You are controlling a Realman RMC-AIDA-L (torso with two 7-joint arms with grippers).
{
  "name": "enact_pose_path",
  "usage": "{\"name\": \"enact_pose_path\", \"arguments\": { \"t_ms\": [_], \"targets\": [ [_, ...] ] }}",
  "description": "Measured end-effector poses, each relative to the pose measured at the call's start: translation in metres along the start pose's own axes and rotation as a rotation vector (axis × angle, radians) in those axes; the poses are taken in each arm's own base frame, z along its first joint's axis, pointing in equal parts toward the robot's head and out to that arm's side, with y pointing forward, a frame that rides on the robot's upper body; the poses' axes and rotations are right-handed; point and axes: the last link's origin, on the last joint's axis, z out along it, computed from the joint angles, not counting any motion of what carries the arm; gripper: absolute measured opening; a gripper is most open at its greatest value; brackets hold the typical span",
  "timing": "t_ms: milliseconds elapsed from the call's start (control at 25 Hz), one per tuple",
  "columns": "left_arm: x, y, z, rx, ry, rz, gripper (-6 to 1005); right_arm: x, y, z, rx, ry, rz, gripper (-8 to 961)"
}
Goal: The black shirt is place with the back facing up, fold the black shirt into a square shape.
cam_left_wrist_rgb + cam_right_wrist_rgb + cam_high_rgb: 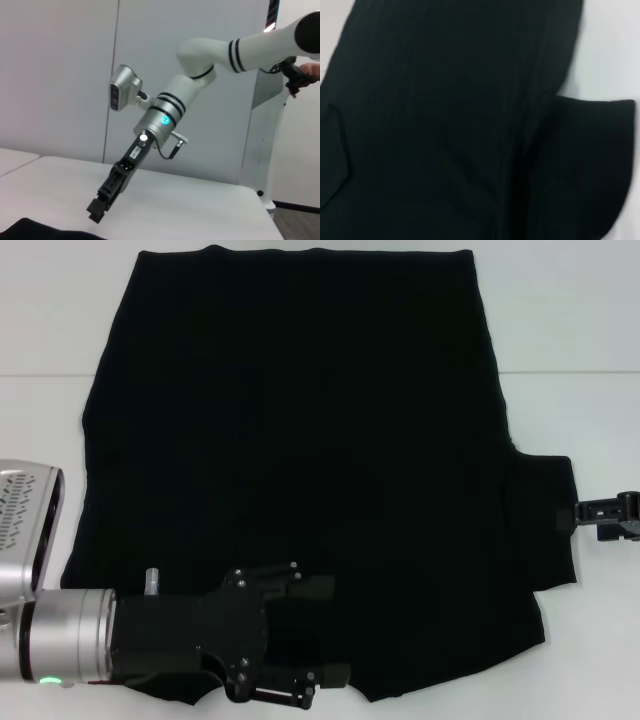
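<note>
1. A white counter [40, 330] is seen filling the head view, and nearly all of its middle is covered by the black shirt [300, 460].
2. The black shirt is laid flat with a plain black side up; no lettering is seen. Its straight hem lies along the far edge, and its long axis runs from the far side toward the robot. One short sleeve [545, 530] is spread out to the robot's right; the near edge is uneven and stepped. In the right wrist view the same cloth [450, 125] fills most of the picture, with the sleeve [585, 160] jutting out over pale counter [610, 55].
3. The left arm's silver forearm [60, 640] is seen coming in from the near left, and part of the shirt's near edge is hidden by it.
4. The left gripper [335, 632] is placed over the shirt's near edge, its black fingers [320, 586] held well apart, with dark cloth between them; no cloth is held.
5. The right gripper [582, 513] is seen at the right edge, just beside the sleeve's outer edge. In the left wrist view it [96, 210] is seen hanging low over the counter [200, 210]; how far its fingers are parted cannot be told.
</note>
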Motion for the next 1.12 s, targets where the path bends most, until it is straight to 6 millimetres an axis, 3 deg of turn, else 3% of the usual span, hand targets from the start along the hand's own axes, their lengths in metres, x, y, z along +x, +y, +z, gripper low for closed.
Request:
{"name": "enact_pose_path", "arguments": {
  "t_ms": [480, 960, 1120],
  "targets": [
    [0.0, -0.007, 0.002, 0.03, -0.015, -0.019, 897, 0.009, 0.003, 0.019, 0.001, 0.011, 0.017, 845],
    [0.003, -0.011, 0.002, 0.032, -0.02, -0.015, 896, 0.014, 0.003, 0.035, 0.048, 0.01, 0.015, 638],
    [0.004, -0.012, 0.002, 0.034, -0.019, -0.017, 896, 0.013, 0.003, 0.035, 0.051, 0.003, 0.016, 501]
  ]
}}
